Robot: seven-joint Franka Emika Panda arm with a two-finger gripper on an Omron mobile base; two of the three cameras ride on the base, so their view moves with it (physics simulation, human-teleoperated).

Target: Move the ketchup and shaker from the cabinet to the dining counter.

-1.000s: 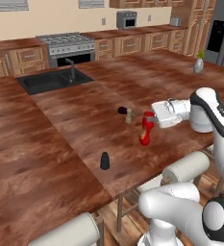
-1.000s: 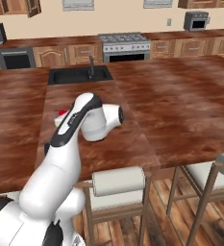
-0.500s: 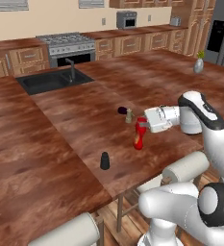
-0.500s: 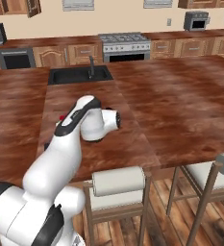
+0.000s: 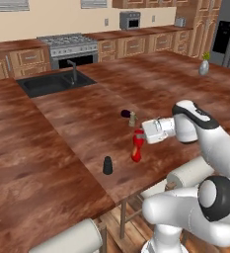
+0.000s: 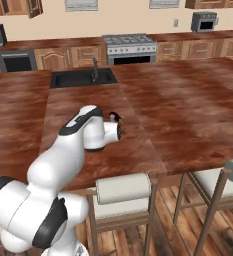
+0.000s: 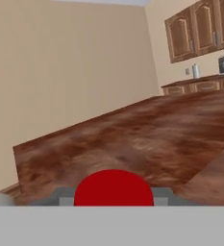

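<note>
Since the last frame you've lowered the ketchup [image 5: 136,148] toward the counter [image 5: 62,143] at frame centre, fingers [image 5: 139,134] still pinching its cap; shaker [image 5: 107,165] already placed lower left, only setting down and release remain.

Landmark: ketchup [image 5: 136,148], held upright above the surface [image 5: 62,128], near its front edge.
- Shaker [image 5: 107,165]: on the surface, left of the ketchup and nearer the front edge, apart from it.
- Two small items [image 5: 129,115]: behind the ketchup, further in.
- Sink [image 5: 55,82]: well behind the ketchup, to its left.
- Vase [image 5: 204,66]: far right, behind.
- End effector [image 5: 139,136]: at the ketchup's top, from its right.
- Stool [image 5: 195,170]: in front, below the surface edge.
</note>
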